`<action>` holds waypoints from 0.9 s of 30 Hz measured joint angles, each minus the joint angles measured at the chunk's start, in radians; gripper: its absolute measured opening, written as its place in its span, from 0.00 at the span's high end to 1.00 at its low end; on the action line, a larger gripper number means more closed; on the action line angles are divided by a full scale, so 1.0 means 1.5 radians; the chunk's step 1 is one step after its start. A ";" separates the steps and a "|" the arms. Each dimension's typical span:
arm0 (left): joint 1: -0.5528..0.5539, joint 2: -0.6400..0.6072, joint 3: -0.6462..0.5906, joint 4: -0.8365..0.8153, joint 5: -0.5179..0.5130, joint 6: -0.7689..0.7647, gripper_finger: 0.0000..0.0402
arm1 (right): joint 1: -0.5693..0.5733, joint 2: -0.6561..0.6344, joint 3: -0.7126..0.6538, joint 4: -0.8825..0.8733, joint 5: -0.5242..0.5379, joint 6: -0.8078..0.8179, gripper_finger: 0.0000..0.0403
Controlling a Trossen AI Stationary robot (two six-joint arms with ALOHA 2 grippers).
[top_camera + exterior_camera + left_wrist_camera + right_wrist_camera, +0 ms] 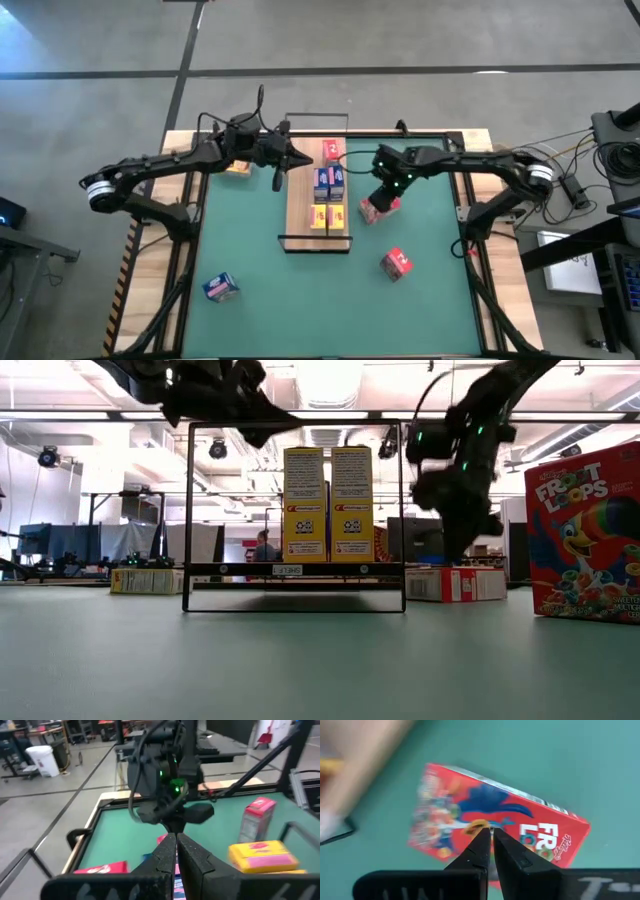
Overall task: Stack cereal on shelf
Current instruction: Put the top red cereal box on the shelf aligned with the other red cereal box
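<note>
The right gripper (384,194), fingers pressed together and holding nothing, hovers directly over a small red printed cardboard cereal box (495,825) that lies flat on the green mat (250,250), just beside the right edge of the long light-wood shelf board with its thin black wire frame (298,215). The box's long axis runs at a slant to the shelf's length, printed face up. On the board stand a red box (332,150) at the far end, blue boxes (329,182) in the middle and yellow boxes (327,502) nearer. Another red box (397,262) and a blue one (220,287) wait on the mat, well apart. The step in hand looks like reaching for the slanted red box; next the fingers must spread, straddle its narrow sides and descend. The left gripper (176,851), likewise closed and empty, hangs near the shelf's far left side.
</note>
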 joint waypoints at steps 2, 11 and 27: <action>-0.014 -0.015 0.000 -0.003 0.000 0.000 1.00 | 0.015 -0.037 0.000 -0.015 0.000 0.018 0.97; -0.111 -0.038 0.000 -0.008 -0.003 0.000 1.00 | 0.030 -0.204 -0.059 -0.046 0.007 -0.004 0.97; -0.312 -0.037 0.000 -0.009 -0.207 -0.030 1.00 | 0.067 -0.373 -0.271 0.168 0.060 -0.004 0.97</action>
